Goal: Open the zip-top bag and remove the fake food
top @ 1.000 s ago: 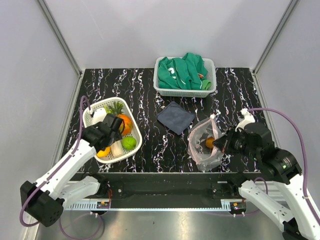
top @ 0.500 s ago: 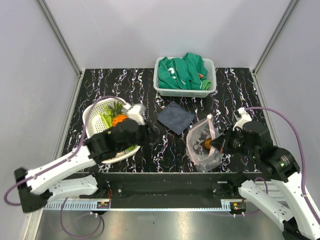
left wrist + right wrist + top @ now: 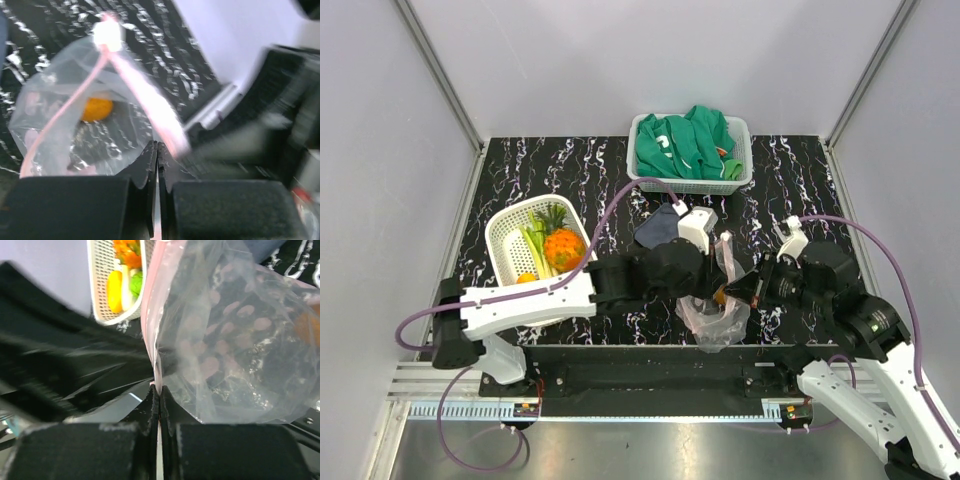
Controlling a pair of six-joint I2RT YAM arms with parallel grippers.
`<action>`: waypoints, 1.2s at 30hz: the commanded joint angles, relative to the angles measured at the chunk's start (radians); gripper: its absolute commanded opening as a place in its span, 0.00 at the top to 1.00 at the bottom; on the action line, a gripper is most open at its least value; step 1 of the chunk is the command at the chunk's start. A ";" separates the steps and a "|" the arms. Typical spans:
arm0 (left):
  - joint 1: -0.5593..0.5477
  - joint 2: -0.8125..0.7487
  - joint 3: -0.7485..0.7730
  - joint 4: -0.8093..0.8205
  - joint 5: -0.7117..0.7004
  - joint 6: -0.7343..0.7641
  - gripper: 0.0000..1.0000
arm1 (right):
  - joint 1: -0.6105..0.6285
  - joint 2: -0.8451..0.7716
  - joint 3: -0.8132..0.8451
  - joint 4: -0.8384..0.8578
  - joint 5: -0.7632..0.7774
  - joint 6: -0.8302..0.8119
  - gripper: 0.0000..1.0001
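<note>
Change noted: the left arm has swung from the white basket (image 3: 498, 225) at the left edge across to the zip-top bag (image 3: 712, 312), which lies near the front edge, right of centre. Left gripper (image 3: 157, 146): jaws together, the zip strip (image 3: 145, 98) passing to the right of their tips, not visibly clamped. Right gripper (image 3: 159, 390): clamped on the opposite bag edge. One orange piece of fake food (image 3: 96, 108) sits inside the bag. Judgement: only the right gripper clearly holds the bag, so the mouth can't yet be pulled apart.

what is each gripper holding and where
The right gripper pinches the bag by its pink zip edge. The left gripper is shut beside that edge; hold unclear.
</note>
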 commanded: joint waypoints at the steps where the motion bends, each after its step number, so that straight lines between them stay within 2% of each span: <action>1: 0.001 0.059 0.068 -0.098 -0.107 -0.035 0.98 | -0.001 -0.031 -0.012 0.115 -0.070 0.086 1.00; 6: 0.002 0.031 0.002 -0.096 -0.161 -0.087 1.00 | 0.001 -0.056 -0.043 0.193 -0.115 0.164 1.00; 11: 0.002 0.057 -0.019 -0.041 -0.098 -0.073 1.00 | 0.001 -0.065 -0.110 0.253 -0.142 0.201 1.00; 18: 0.004 0.133 -0.107 0.029 -0.094 -0.107 1.00 | 0.001 -0.118 -0.164 0.244 -0.133 0.219 1.00; 24: 0.010 0.168 -0.168 0.049 -0.152 -0.129 1.00 | -0.001 -0.168 -0.187 0.206 -0.106 0.232 1.00; 29: 0.011 0.198 -0.176 0.072 -0.166 -0.121 1.00 | 0.001 -0.163 -0.189 0.194 -0.110 0.226 1.00; 34: 0.011 0.272 -0.141 0.042 -0.190 -0.124 0.90 | 0.001 -0.162 -0.196 0.192 -0.107 0.226 1.00; 36: 0.019 0.295 -0.125 0.023 -0.201 -0.119 0.81 | 0.001 -0.165 -0.198 0.188 -0.110 0.225 1.00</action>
